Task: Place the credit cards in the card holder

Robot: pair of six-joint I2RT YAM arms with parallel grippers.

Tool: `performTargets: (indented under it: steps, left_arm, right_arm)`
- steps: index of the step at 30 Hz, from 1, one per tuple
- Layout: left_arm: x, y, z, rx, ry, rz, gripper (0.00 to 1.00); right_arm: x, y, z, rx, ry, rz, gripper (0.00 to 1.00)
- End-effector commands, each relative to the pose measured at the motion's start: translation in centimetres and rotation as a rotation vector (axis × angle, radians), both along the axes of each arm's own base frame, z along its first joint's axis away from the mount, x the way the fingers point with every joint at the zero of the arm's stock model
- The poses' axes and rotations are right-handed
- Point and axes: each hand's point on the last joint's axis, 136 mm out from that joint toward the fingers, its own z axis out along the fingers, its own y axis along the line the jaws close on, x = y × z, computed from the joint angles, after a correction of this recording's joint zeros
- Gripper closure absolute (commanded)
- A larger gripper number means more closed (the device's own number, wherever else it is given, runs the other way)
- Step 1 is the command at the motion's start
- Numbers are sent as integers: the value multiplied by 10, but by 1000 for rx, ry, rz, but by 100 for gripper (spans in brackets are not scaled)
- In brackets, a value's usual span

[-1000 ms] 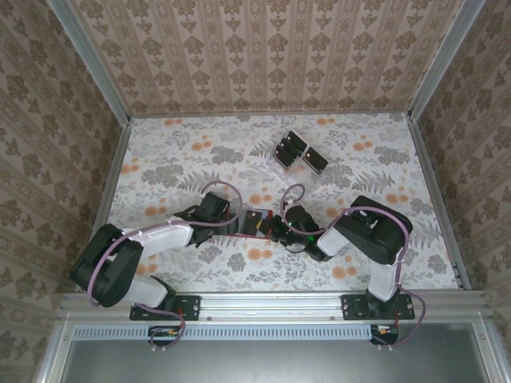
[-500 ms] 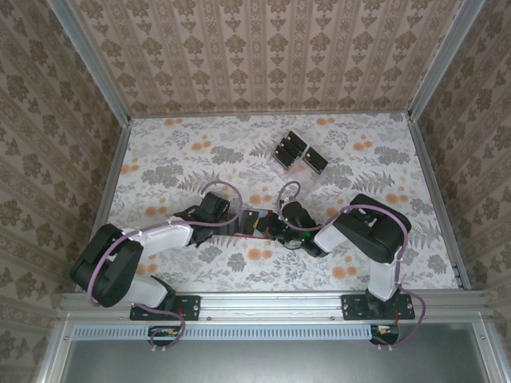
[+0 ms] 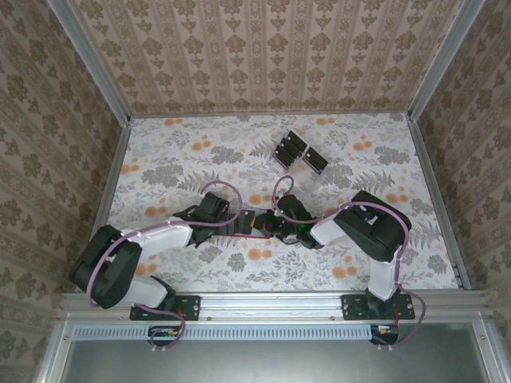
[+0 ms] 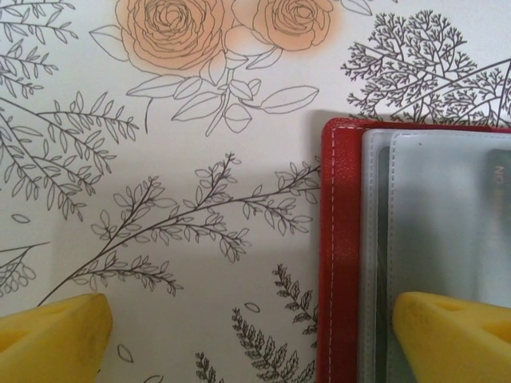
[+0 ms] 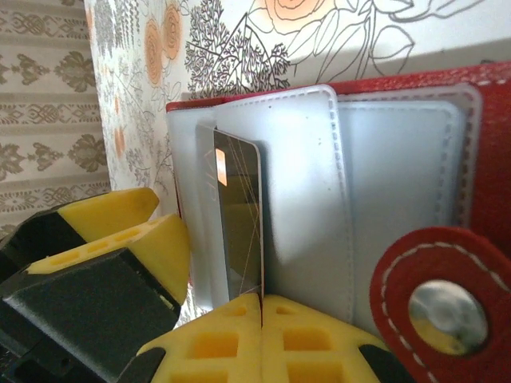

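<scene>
The card holder (image 3: 257, 223), a red wallet, lies open on the floral table between the two grippers. In the right wrist view its red cover (image 5: 479, 144) and greyish clear pockets (image 5: 383, 191) fan out. My right gripper (image 5: 262, 302) is shut on the near edge of a dark credit card (image 5: 239, 215), which stands edge-on between two pockets. My left gripper (image 4: 251, 339) is open, straddling the wallet's red edge (image 4: 339, 239). One of its yellow fingers (image 4: 451, 335) is over the clear pockets (image 4: 431, 207) and the other is over bare table. From above, left gripper (image 3: 239, 224) and right gripper (image 3: 274, 227) nearly meet.
A clear plastic rack (image 3: 297, 152) holding more black cards stands toward the back of the table, right of centre. Patterned walls with metal corner posts enclose the table on three sides. The left arm's yellow fingers (image 5: 152, 239) sit close beside the held card.
The right gripper has crept left and slightly away from the bases, toward the wallet, carrying the card with it. The left arm and wallet have stayed put.
</scene>
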Motion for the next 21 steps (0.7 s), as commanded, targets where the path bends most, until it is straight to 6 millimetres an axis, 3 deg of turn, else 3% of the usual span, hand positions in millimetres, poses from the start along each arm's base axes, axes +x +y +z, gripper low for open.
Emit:
performTargets:
  steps: [1, 7, 10, 13, 21]
  left_arm:
    - [-4, 3, 10, 2, 21, 17, 0]
    - [3, 9, 27, -1, 5, 28, 0]
    - [8, 14, 37, -7, 1, 36, 0]
    - [11, 22, 40, 0, 12, 55, 0]
    - [7, 46, 39, -10, 24, 115, 0]
  right_arm:
    - [-13, -17, -18, -131, 69, 43, 89]
    - [-12, -27, 0, -225, 43, 83, 56]
    - [-13, -35, 10, -273, 30, 109, 46]
    - [-13, -43, 21, -318, 17, 137, 41]
    - [0, -56, 58, -420, -66, 126, 40]
